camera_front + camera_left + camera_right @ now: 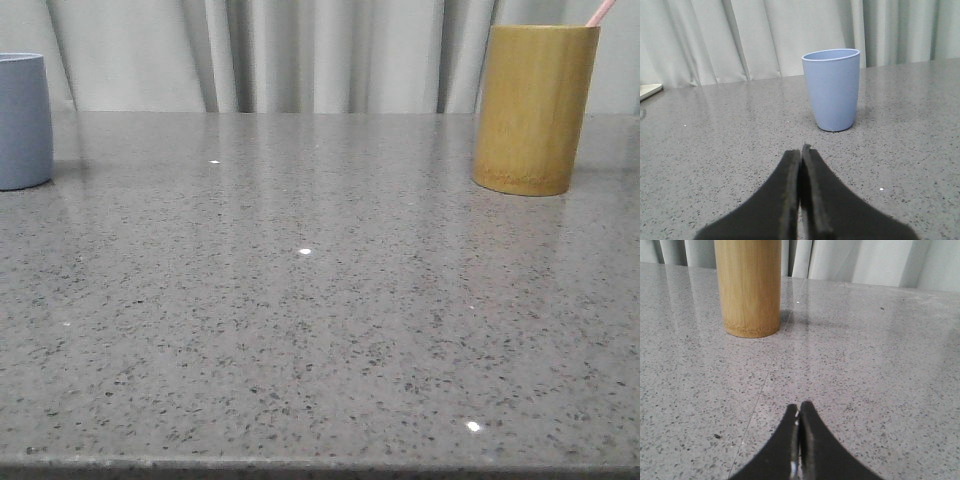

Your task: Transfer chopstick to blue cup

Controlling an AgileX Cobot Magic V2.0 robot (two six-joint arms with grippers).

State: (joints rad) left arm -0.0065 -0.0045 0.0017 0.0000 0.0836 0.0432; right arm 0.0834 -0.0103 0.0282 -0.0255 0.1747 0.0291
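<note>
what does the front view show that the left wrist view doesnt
Front view alone: the bamboo cup standing upright at the far right of the table, with the pink chopstick poking out above its rim.

Left wrist view alone: the left gripper, fingers pressed together with nothing between them, and the blue cup's open rim, seen whole.

Both: the blue cup, upright on the grey speckled table, and the pale curtain behind.
</note>
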